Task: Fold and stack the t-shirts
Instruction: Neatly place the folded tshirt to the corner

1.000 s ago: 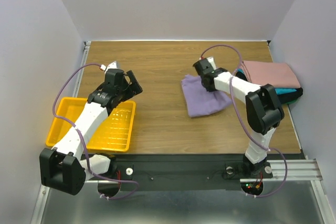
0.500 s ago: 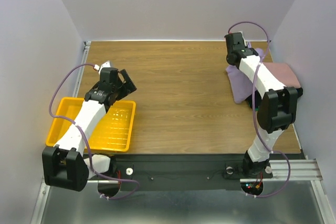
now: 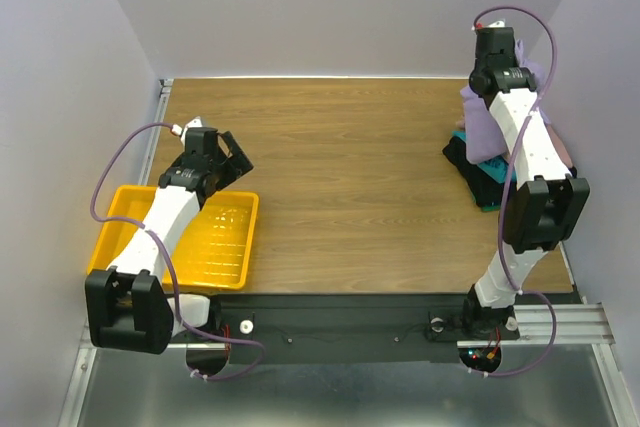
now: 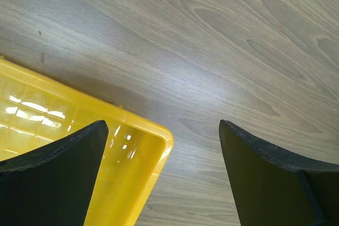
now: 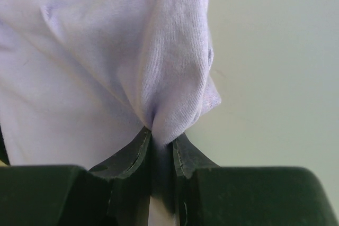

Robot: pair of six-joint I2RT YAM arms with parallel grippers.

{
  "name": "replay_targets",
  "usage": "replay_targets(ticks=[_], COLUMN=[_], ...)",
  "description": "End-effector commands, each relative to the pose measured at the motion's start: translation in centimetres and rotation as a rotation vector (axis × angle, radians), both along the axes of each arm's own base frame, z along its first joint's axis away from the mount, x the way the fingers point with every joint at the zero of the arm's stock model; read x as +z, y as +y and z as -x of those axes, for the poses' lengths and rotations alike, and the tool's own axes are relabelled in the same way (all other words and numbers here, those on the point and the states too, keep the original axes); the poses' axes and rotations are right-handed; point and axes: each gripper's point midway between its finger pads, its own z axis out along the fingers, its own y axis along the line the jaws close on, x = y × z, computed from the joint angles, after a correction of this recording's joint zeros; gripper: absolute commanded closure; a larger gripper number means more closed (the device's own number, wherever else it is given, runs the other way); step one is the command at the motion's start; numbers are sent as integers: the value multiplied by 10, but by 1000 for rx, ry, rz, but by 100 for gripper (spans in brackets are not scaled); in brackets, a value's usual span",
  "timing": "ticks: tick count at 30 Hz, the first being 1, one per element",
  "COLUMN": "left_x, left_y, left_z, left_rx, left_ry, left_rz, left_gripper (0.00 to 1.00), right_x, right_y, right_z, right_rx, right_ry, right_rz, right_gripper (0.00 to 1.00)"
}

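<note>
My right gripper (image 3: 505,75) is shut on a bunched fold of the lavender t-shirt (image 3: 484,123) and holds it raised over the stack at the table's far right. The right wrist view shows the cloth (image 5: 106,51) pinched between the jaws (image 5: 161,133), hanging loose against the wall. Under it the folded black shirt (image 3: 462,155) and teal shirt (image 3: 497,171) show, with a sliver of the pink one (image 3: 562,152) beside the arm. My left gripper (image 3: 226,152) is open and empty, hovering over the far right corner of the yellow tray (image 4: 79,130).
The yellow tray (image 3: 215,247) sits at the near left of the wooden table (image 3: 340,177). The right wall stands close behind the raised shirt. My right arm stretches along the table's right side, over the stack.
My right gripper carried the lavender shirt from the table's middle to the far right and lifted it over the stack. The left gripper drifted slightly left.
</note>
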Motion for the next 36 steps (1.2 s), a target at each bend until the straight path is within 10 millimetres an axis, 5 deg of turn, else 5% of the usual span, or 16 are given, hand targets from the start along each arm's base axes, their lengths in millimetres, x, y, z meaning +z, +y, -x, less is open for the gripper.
replay_targets(ticks=[1, 10, 21, 30, 36], left_x=[-1, -1, -10, -19, -22], left_y=[3, 3, 8, 4, 5], left_z=[-5, -8, -9, -9, -8], left_rx=[1, -2, 14, -5, -5], left_ry=[-15, -16, 10, 30, 41], left_rz=[-4, 14, 22, 50, 49], left_gripper=[2, 2, 2, 2, 2], right_x=[49, 76, 76, 62, 40], right_y=[-6, 15, 41, 29, -5], right_z=[10, 4, 16, 22, 24], right_rx=[26, 133, 175, 105, -28], right_ry=[-107, -205, -255, -189, -104], right_rz=[5, -125, -332, -282, -171], right_gripper=[100, 100, 100, 99, 100])
